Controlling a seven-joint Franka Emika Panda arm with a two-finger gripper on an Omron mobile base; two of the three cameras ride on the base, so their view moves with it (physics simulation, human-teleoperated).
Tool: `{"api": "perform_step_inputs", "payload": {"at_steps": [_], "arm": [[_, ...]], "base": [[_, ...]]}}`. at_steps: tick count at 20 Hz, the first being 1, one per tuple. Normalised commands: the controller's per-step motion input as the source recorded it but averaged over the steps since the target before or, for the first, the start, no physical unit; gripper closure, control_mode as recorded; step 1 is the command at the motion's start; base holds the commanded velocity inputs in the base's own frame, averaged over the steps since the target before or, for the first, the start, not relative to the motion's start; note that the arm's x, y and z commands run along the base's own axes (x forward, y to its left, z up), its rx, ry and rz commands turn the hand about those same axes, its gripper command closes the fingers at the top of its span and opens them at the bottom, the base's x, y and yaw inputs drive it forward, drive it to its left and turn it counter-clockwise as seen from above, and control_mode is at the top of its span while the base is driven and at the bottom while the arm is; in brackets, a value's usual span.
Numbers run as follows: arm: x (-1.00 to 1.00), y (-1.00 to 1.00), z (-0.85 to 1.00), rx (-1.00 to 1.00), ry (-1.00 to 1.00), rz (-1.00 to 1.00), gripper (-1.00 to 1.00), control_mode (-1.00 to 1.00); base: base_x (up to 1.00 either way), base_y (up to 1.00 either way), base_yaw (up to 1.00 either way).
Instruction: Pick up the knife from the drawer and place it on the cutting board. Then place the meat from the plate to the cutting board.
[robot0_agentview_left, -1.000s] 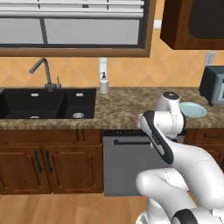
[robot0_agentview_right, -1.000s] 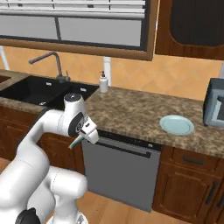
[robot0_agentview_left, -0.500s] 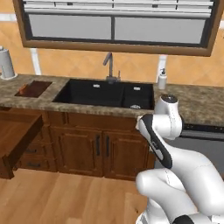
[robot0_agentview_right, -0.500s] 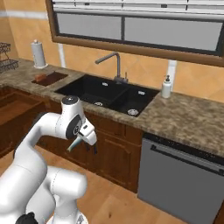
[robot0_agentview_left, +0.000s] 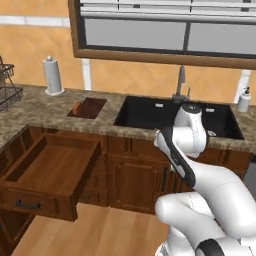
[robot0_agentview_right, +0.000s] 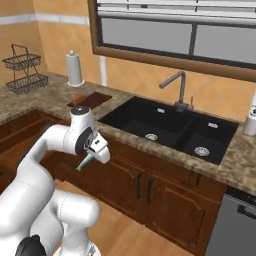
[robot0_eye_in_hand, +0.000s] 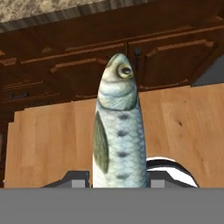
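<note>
— Hand view: what does the gripper (robot0_eye_in_hand: 119, 181) carry?
— A silver-blue fish (robot0_eye_in_hand: 118, 127), clamped between its fingers, head pointing away over the wood floor.
— And the rest?
— On the tabletop (robot0_agentview_left: 35, 107), the cutting board (robot0_agentview_left: 87, 107) lies left of the sink (robot0_agentview_left: 175, 117), knife (robot0_agentview_left: 76, 106) on its left edge. The drawer (robot0_agentview_left: 50, 172) stands pulled out below.

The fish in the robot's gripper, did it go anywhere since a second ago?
The whole robot drove left along the counter: the plate slid out of sight, and the cutting board and open drawer came in. The gripper stayed shut on the fish, arm tucked as before.
</note>
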Motion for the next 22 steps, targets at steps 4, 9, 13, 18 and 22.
{"api": "perform_step_inputs", "payload": {"at_steps": [4, 9, 13, 18, 22], "arm": [[0.0, 0.0, 0.0, 0.0, 0.0, 0.0, 1.0, 1.0], [0.0, 0.0, 0.0, 0.0, 0.0, 0.0, 1.0, 1.0], [0.0, 0.0, 0.0, 0.0, 0.0, 0.0, 1.0, 1.0], [0.0, 0.0, 0.0, 0.0, 0.0, 0.0, 1.0, 1.0], [0.0, 0.0, 0.0, 0.0, 0.0, 0.0, 1.0, 1.0]], "base": [[0.97, 0.92, 0.19], [0.97, 0.19, 0.24], [0.83, 0.11, 0.23], [0.49, 0.26, 0.16], [0.72, 0.1, 0.06]]}}
